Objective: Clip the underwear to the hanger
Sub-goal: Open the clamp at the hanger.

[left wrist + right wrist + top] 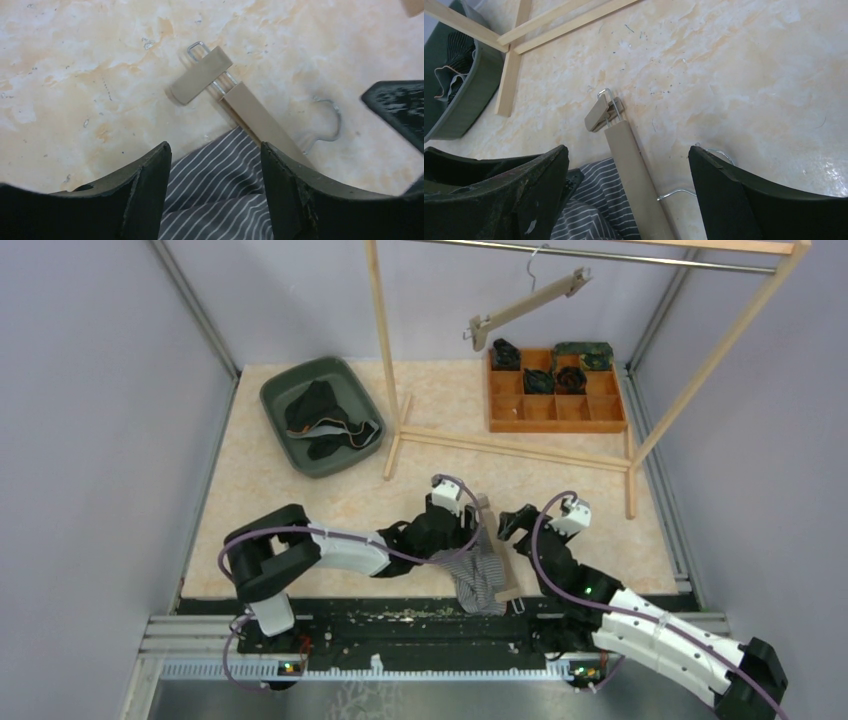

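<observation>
Near the six o'clock edge of the tabletop [300,470], a wooden hanger [260,120] lies flat, with striped underwear [220,185] along its left side. The left end effector [215,150] has its fingers apart astride the cloth. The right end effector [628,150], also apart, hovers at the hanger's three o'clock.

1. Left arm [345,552]: white link shells, black joint housings.
2. Right arm [660,638]: same white-and-black build, small green light [588,590] on one joint.
3. Purple cable [300,530] runs along each arm.
4. White camera block [447,492] on each wrist.
5. Left gripper [215,147] and right gripper [629,149]: matte black wedge fingers [539,195], scuffed.
</observation>
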Motion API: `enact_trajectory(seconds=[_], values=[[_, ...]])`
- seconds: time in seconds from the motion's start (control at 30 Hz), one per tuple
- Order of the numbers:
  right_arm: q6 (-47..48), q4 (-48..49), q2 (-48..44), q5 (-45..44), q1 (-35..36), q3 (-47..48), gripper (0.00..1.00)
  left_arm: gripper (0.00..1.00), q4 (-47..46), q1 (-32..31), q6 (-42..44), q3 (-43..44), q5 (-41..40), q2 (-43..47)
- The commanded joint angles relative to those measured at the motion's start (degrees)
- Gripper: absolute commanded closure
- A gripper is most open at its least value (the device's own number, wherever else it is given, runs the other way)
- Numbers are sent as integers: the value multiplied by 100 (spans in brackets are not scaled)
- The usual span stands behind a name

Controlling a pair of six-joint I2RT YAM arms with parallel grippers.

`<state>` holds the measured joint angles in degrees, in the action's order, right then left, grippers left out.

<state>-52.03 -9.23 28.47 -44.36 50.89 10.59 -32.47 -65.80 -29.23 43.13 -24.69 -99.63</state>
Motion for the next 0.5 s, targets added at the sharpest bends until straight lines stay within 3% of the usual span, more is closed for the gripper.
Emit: enact_trajectory(seconds=[0.0,0.3,0.4,0.47], values=[[89,44,-56,-161,30,158,11,29,649,-131,414,380,-377,-338],[86,41,-93,-170,27,136,11,34,1067,-527,594,802,-1129,-864],[93,61,-96,-162,20,118,11,43,1065,-537,602,810,-1145,-987],[101,76,-81,-160,22,116,11,59,1064,-532,594,818,-1227,-1099]])
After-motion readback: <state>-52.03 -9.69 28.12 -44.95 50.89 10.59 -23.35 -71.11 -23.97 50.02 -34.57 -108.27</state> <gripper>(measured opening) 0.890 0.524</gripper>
